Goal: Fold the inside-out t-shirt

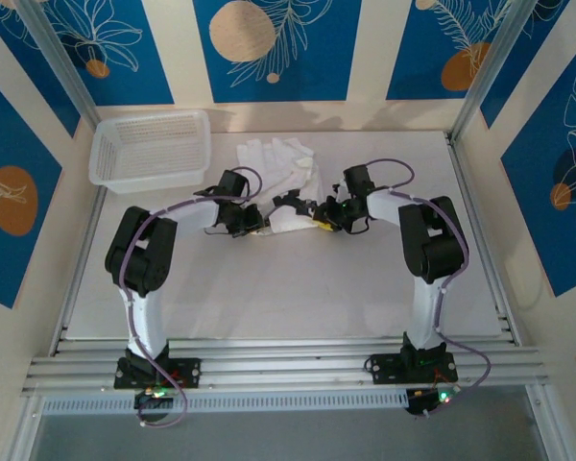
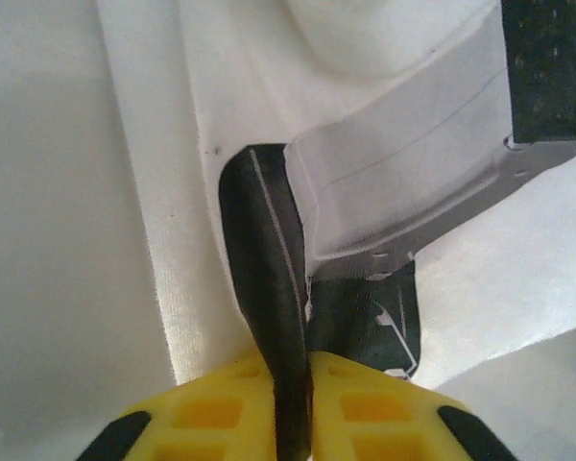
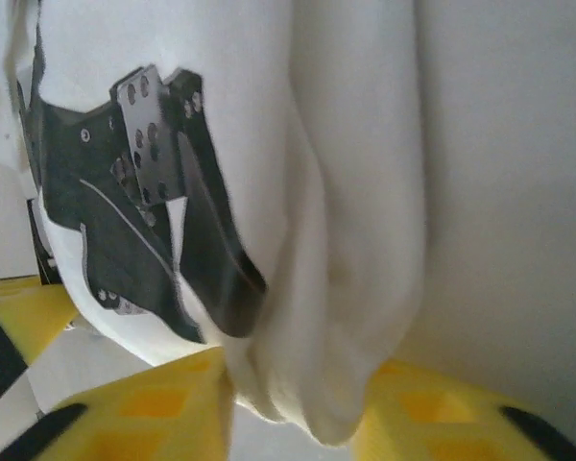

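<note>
- We see the left pincer (image 1: 265,227) and the right pincer (image 1: 313,219) low over the table (image 1: 269,298). Their tips face each other and are very near.
- The shirt (image 1: 280,171) is a white, crumpled heap. Most of it lies just past both pincers, on the side away from the arms' feet.
- The near edge of the shirt comes down to the spot between the two tips.
- In the right wrist view, a fat roll of white cloth hangs between the right pincer's two yellow pads (image 3: 432,413). The right pincer is still closing on the shirt.
- More shirt cloth goes up and away in front of the right pincer.
- In the left wrist view, the left pincer's jaws are pressed together with hardly any gap.
- White shirt cloth lies under the left pincer, in front of it and on both sides, right up against its fingers. We cannot tell if any cloth is caught between them.
- The basket (image 1: 149,149) sits past the left pincer and off to its left, apart from the shirt.
</note>
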You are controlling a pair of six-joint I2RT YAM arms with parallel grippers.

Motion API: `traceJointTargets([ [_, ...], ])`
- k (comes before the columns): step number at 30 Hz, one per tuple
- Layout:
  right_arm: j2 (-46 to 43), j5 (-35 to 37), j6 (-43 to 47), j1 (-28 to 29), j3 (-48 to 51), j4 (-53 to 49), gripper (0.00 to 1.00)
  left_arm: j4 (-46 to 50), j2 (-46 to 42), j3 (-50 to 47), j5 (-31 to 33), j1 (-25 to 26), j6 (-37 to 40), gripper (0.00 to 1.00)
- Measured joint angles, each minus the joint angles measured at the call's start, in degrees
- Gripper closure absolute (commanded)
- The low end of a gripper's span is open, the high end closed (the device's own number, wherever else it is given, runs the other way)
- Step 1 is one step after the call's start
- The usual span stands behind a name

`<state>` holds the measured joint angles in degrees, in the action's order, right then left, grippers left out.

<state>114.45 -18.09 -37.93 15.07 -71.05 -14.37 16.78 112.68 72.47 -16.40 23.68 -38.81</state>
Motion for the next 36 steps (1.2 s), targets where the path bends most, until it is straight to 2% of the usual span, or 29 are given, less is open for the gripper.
traceJointTargets([
  [5,-5.0,1.8,-0.2,0.0,4.9,1.2,1.00,-1.3,-2.5,-4.8,-1.1,-0.2,0.6,1.00],
  [10,-24.1,2.6,-2.0,1.5,22.6,1.9,1.00,-3.1,-12.1,-16.4,-6.4,0.6,0.1,1.00],
  [11,-28.7,2.7,-2.9,1.9,26.7,1.8,1.00,-3.5,-14.6,-19.1,-7.3,1.1,-0.3,0.95],
  [12,-33.5,2.7,-4.0,2.3,30.7,1.6,0.91,-3.7,-17.4,-21.8,-8.1,2.0,-1.2,0.79],
  [13,-38.5,2.7,-5.1,2.8,34.8,1.0,0.70,-3.7,-20.0,-24.2,-8.5,3.2,-1.9,0.59],
  [14,-42.5,3.2,-6.0,3.3,37.8,0.0,0.57,-3.5,-22.0,-25.8,-8.3,4.5,-2.6,0.47],
  [15,-46.6,3.8,-6.7,3.7,40.6,-1.7,0.47,-2.7,-24.4,-27.5,-8.3,5.8,-3.3,0.39],
  [16,-50.1,4.5,-7.1,4.2,42.4,-4.1,0.43,-1.8,-26.4,-28.8,-8.0,7.0,-4.5,0.35],
  [19,-54.8,5.5,-7.2,4.3,42.3,-9.8,0.42,0.6,-30.0,-29.5,-7.0,9.4,-6.3,0.35],
  [22,-54.4,6.8,-7.0,3.4,38.3,-13.3,0.42,2.4,-31.6,-28.2,-5.7,9.6,-6.8,0.35],
  [26,-50.0,9.8,-6.6,1.4,30.9,-14.4,0.42,2.4,-29.9,-24.1,-5.7,9.7,-7.2,0.39],
  [31,-46.0,13.2,-5.7,-2.2,27.2,-14.7,0.40,2.2,-24.9,-20.0,-6.0,11.8,-7.5,0.41],
  [34,-42.7,13.1,-4.7,-3.7,26.4,-13.6,0.42,1.9,-21.4,-17.9,-6.1,13.9,-8.1,0.45],
  [36,-39.2,12.5,-4.1,-3.7,25.2,-13.0,0.47,1.2,-19.7,-17.3,-6.1,14.8,-8.9,0.49],
])
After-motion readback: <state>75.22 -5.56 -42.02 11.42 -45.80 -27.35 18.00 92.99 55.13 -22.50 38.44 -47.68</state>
